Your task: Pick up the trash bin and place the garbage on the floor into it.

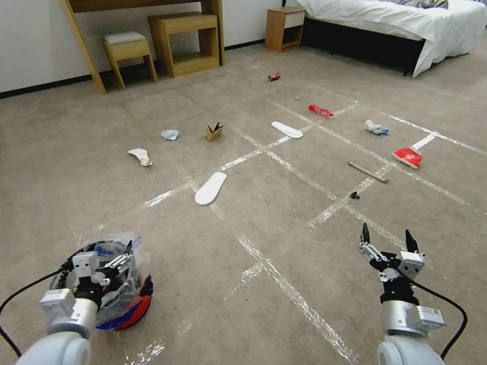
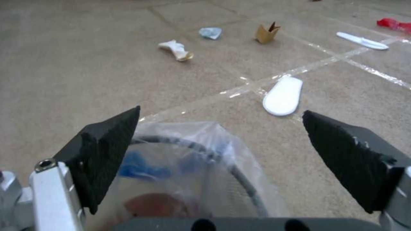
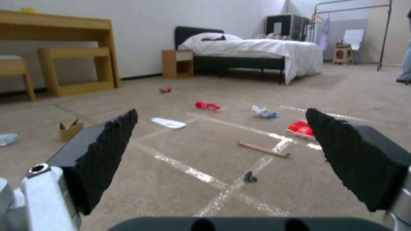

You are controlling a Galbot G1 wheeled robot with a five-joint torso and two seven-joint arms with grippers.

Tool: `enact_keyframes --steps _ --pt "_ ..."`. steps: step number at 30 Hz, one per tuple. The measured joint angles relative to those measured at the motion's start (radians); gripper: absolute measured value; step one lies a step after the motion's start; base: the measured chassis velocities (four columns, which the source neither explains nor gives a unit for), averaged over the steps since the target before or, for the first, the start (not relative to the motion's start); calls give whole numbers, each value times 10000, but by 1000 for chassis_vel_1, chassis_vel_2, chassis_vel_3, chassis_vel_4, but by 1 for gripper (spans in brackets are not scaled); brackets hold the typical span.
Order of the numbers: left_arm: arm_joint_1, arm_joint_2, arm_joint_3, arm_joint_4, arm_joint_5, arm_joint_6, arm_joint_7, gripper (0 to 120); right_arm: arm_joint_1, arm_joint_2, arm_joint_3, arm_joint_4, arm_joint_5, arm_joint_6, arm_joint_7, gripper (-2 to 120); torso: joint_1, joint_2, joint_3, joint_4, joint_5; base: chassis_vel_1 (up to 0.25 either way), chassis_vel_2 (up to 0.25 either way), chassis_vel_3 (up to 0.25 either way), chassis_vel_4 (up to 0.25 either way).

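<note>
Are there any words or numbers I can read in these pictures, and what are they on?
None can be read.
Sticker on the right hand's wrist: print too small.
Red wrapper: no letters legible.
Trash bin under the open left hand: no writing visible.

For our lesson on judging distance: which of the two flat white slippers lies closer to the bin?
The flat white slipper on the tape crossing, just beyond the plastic-lined trash bin; the other white slipper lies farther off, near the red wrapper.
</note>
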Motion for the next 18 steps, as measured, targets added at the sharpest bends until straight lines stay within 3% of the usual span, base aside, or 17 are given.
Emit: enact_keyframes --steps 2,3,5,6,9,10,13,18 --pt "225 619 -230 -64 -583 240 -174 100 -4 -46 14 -44 41 -15 23 100 0 0 0 -1 0 0 0 0 0" --pt "225 619 -230 -64 -583 240 -174 100 -4 -46 14 -44 41 -15 23 100 0 0 0 -1 0 0 0 0 0" --pt "574 1279 -542 -7 -1243 465 -288 100 7 -109 35 -101 103 -41 52 100 0 0 0 -1 2 0 0 0 0" --pt "574 1279 -542 -7 -1243 465 -288 100 7 -109 35 -101 103 -41 52 100 0 0 0 -1 2 0 0 0 0" --pt "1065 1998 -985 262 -2710 1042 -761 100 29 -201 82 -160 253 -98 126 100 0 0 0 2 2 0 0 0 0" --pt "1065 1998 -985 262 -2710 1042 -761 100 29 -201 82 -160 253 -98 126 100 0 0 0 2 2 0 0 0 0" --pt "1232 2532 -1156 689 -3513 1375 -976 100 25 -304 145 -224 374 -110 159 100 -1 0 0 1 0 0 0 0 0" --pt "1209 2994 -1179 1146 -3877 1455 -1021 100 35 -348 186 -289 418 -115 169 100 0 0 0 0 1 0 0 0 0"
